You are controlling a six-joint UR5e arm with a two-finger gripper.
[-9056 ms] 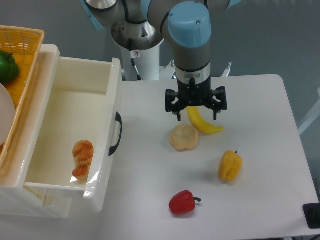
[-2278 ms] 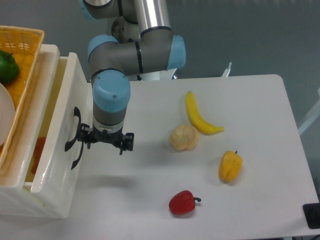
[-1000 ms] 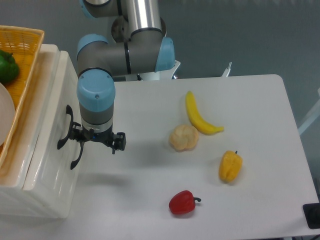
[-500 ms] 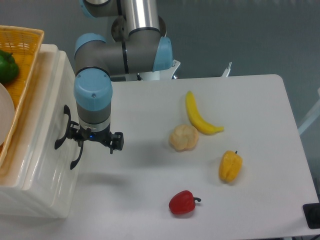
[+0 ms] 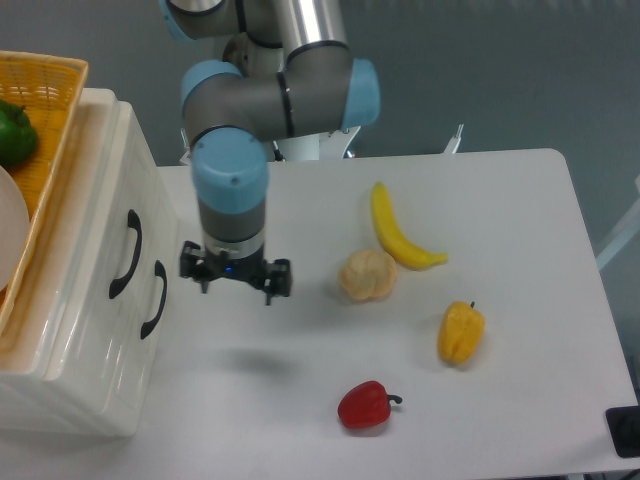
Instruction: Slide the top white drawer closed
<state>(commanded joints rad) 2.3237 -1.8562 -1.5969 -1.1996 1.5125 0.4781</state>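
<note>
The top white drawer (image 5: 112,190) sits flush in the white cabinet at the left, its black curved handle (image 5: 125,255) facing the table. The lower drawer's matching black handle (image 5: 153,299) is just below and right of it. My gripper (image 5: 236,281) hangs over the table to the right of the cabinet, clear of both handles. Its fingers are spread apart and hold nothing.
A woven yellow basket (image 5: 50,100) with a green pepper (image 5: 15,135) sits on top of the cabinet. On the table lie a banana (image 5: 396,228), a beige bun (image 5: 368,274), a yellow pepper (image 5: 460,332) and a red pepper (image 5: 366,405).
The drawer has gone from pulled far out to fully shut. My gripper, which was against the drawer front, has drawn back to the right, away from the cabinet.
</note>
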